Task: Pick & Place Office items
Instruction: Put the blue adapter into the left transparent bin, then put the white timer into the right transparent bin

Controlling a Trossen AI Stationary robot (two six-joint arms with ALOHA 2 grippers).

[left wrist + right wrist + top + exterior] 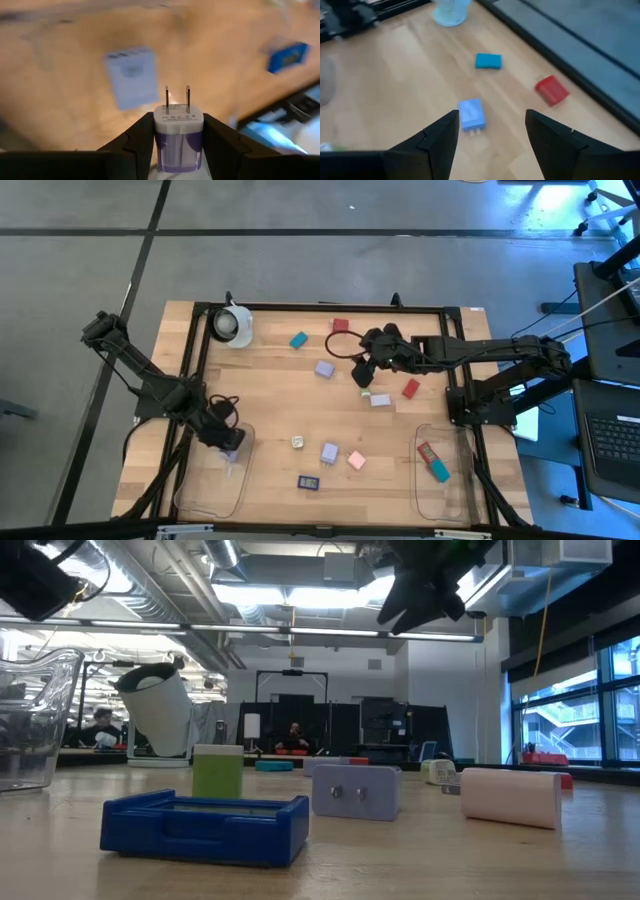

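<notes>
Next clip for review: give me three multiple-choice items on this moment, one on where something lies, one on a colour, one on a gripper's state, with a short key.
1. Where do the red and teal pieces in a clear tray lie?
A. left tray
B. right tray
C. centre of the table

2. What colour is the body of the plug adapter in the left gripper?
A. lavender with a white face
B. green
C. red

3. How is the right gripper?
A. shut on a red block
B. shut on a cable
C. open, holding nothing

Key: 1 B, the high view shows them in the right tray; 2 A, the left wrist view shows it; 3 C, its fingers stand apart above the table.
</notes>
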